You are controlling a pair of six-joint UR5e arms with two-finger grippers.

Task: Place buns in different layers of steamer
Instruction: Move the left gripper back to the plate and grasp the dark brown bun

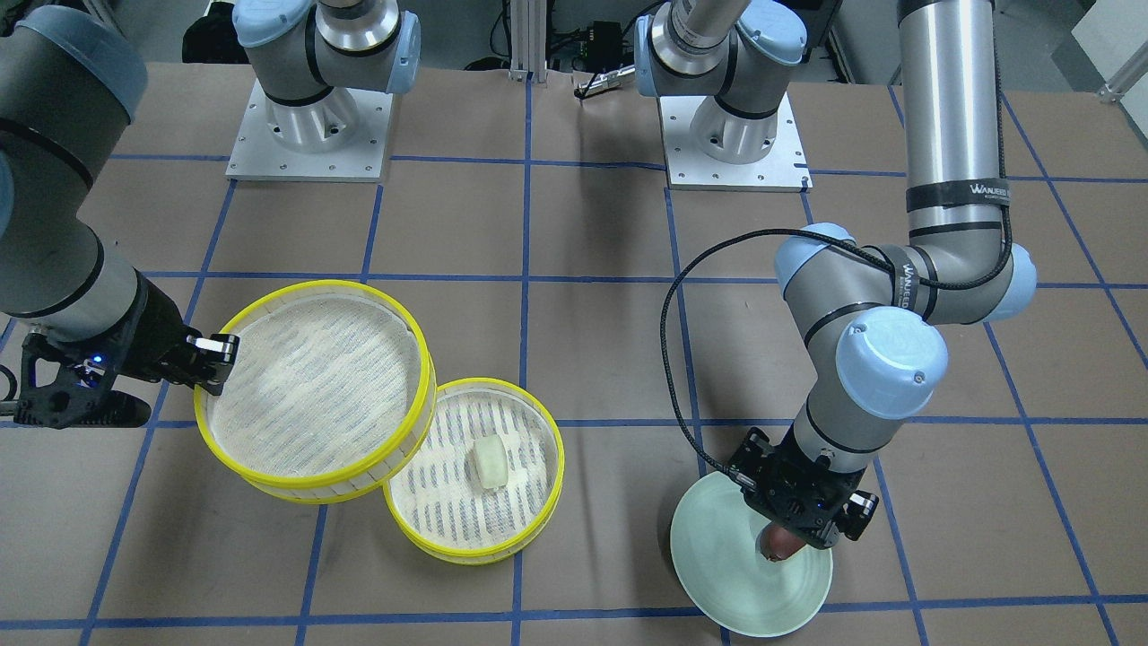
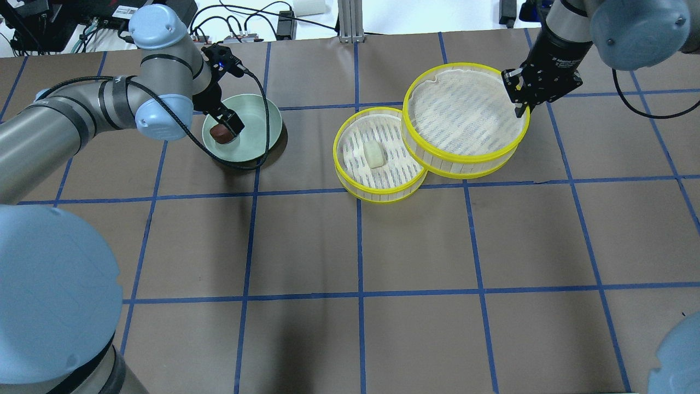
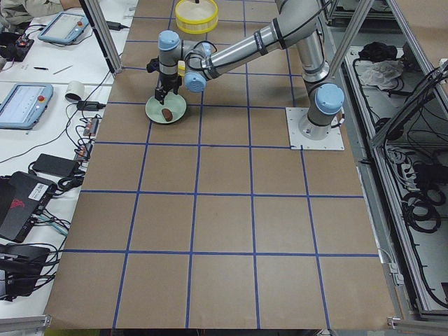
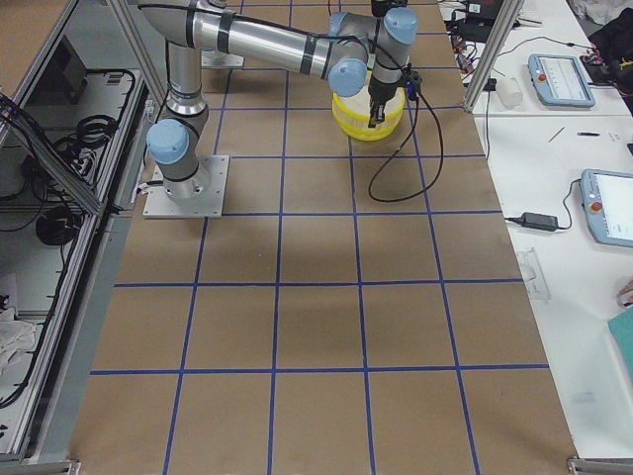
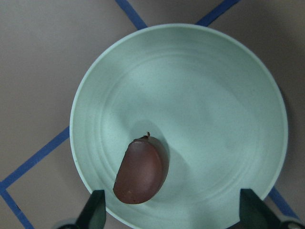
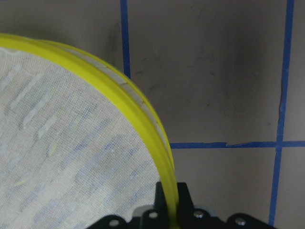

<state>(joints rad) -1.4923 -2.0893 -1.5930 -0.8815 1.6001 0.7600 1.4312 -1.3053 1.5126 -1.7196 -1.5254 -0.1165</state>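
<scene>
The dark reddish-brown bun point(image 5: 141, 170) lies on the pale green plate point(image 5: 200, 95). My left gripper point(image 5: 174, 212) is open just above the plate, its fingers wide apart on either side of the bun. It also shows in the overhead view point(image 2: 227, 127), with the bun point(image 2: 220, 132). My right gripper point(image 2: 519, 98) is shut on the yellow rim of the empty steamer tray point(image 2: 465, 67), which overlaps the edge of the other tray point(image 2: 383, 197). The pale cream bun point(image 2: 374, 155) lies in that other tray.
The brown table with blue tape lines point(image 2: 355, 246) stretches out in front of the trays. The arm bases point(image 1: 309, 135) stand at the robot's side of the table. A black cable point(image 2: 257, 158) loops from the left wrist over the plate point(image 2: 257, 123).
</scene>
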